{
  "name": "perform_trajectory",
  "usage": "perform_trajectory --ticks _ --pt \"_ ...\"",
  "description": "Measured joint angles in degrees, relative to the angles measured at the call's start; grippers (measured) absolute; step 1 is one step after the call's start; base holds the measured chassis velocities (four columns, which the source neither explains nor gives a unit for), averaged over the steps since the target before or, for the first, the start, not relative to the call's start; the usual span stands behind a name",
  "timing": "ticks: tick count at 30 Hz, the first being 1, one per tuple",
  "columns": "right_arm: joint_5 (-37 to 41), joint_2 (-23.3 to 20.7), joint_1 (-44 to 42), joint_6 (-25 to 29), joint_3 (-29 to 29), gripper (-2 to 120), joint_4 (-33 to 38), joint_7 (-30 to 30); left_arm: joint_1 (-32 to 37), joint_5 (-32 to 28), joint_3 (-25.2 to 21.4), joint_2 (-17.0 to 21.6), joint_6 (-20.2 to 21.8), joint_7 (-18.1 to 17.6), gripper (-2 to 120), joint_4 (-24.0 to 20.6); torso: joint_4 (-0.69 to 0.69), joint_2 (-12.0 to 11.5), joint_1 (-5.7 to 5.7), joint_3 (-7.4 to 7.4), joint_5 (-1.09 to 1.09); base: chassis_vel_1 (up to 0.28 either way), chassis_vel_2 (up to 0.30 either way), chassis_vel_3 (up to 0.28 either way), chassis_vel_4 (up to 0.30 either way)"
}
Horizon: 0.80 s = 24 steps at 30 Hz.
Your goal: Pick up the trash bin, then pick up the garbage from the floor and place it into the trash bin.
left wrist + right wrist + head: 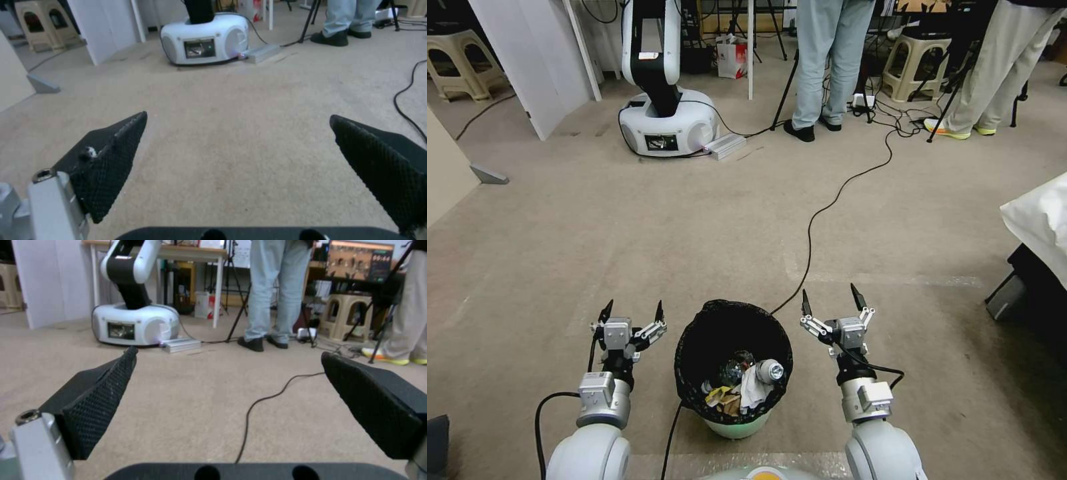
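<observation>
The trash bin (694,347), white with a black bag over its rim, stands on the carpet between my two arms at the bottom centre of the head view. Inside it lies garbage (747,383): a clear bottle, crumpled white paper and yellow-tan wrappers. My left gripper (632,311) hangs open just left of the bin, holding nothing. My right gripper (830,298) is open just right of the bin, also with nothing in it. In both wrist views the open black fingers (111,156) (98,396) frame bare carpet.
A black cable (820,213) runs across the carpet from the bin toward the people's feet. Another white robot base (668,123) stands ahead on the left. White bedding (1040,220) over a dark frame sits at the right. Stools, tripods and white panels line the back.
</observation>
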Motion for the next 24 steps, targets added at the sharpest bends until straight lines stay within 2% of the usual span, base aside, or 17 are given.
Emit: perform_trajectory --ticks 24 --pt "-1.40 -0.18 0.29 -0.03 1.02 100 0.58 0.17 0.03 0.38 -0.04 0.09 -0.72 -0.26 100 0.35 0.00 0.00 0.00 0.00 0.00 0.000 0.000 0.000 0.000"
